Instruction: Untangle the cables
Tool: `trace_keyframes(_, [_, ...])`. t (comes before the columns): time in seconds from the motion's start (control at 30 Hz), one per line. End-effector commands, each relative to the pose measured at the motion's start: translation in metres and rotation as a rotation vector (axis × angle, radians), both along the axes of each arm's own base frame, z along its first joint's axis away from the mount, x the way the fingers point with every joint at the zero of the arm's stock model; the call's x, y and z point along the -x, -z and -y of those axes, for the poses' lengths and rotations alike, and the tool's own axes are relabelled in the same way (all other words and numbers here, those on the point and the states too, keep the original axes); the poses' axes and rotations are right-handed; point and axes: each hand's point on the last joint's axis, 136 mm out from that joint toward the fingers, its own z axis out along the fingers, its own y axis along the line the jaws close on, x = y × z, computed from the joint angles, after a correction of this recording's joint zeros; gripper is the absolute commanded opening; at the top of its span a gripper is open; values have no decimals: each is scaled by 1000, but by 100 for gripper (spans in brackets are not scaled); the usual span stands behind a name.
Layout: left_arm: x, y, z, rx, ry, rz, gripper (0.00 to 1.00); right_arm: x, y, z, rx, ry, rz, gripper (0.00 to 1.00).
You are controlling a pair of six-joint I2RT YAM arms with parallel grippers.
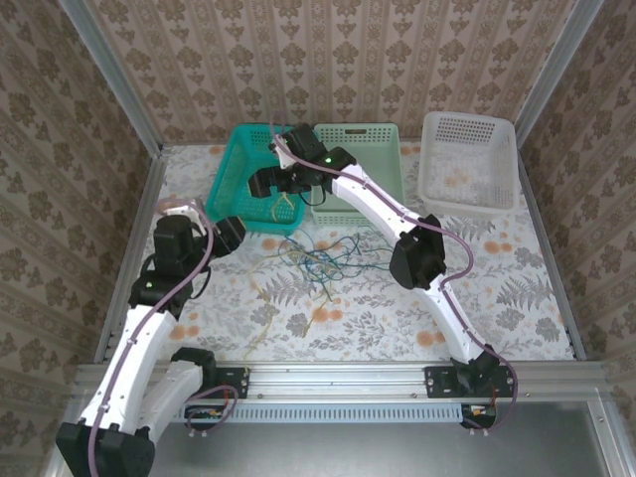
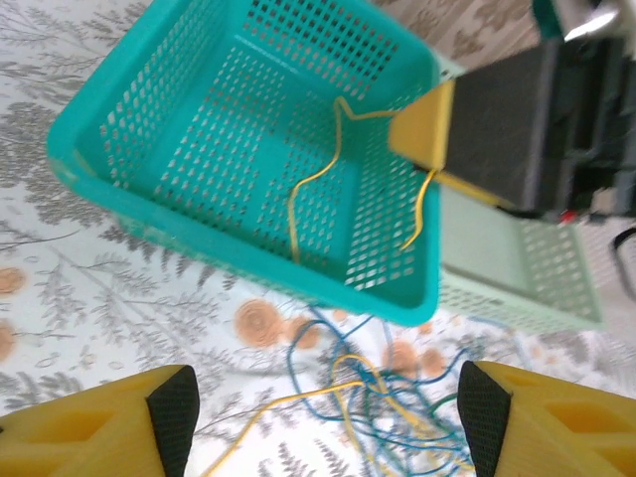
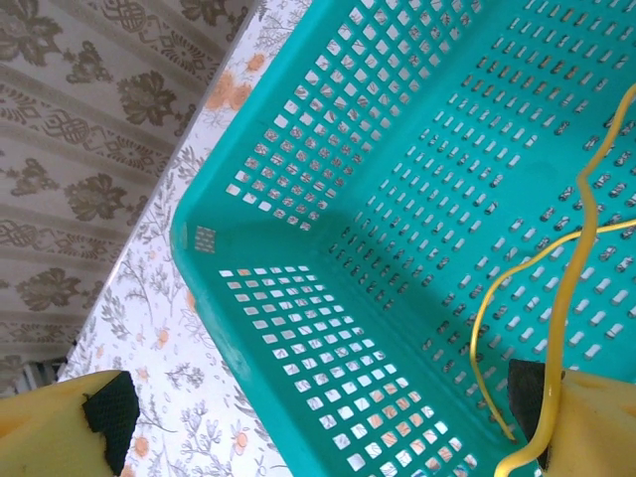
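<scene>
no text, label, brand, number or sign legible, none readable on the teal basket [image 1: 234, 171], white basket [image 1: 467, 201] or floral counter [image 1: 378, 320]

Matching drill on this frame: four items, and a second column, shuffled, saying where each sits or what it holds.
1. teal basket
2. pale green basket
3. white basket
4. cable tangle

A. far right, apart from the other baskets
B. loose on the table, nearer than the baskets
C. has a yellow cable lying in it
D. middle basket, right beside the teal one

Pairs: 1-C, 2-D, 3-A, 4-B
</scene>
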Motion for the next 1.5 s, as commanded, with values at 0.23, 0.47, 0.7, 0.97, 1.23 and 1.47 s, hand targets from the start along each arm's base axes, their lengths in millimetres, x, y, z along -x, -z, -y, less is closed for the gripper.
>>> trace_keyframes(0.23, [-37,-28,39,-149,247,124,61,-5,-60,-1,-219,42,-48,100])
trace_keyframes(0.47, [-82,-17,83,-70,377,153,52,-5,-77,-5,-327,52,-106,100])
trace_keyframes(0.7, [-114,-5,105,-28,402,162,51,-10,-80,-5,-360,82,-118,100])
trace_keyframes(0.97, [-135,10,115,-38,389,163,51,-15,-87,-3,-430,116,-142,100])
trace_keyframes(1.23, [-142,28,125,-55,402,140,48,-21,-102,-1,-506,134,-154,100])
trace_keyframes(1.47, [-127,18,120,-96,365,201,45,-24,-102,5,-498,146,-144,100])
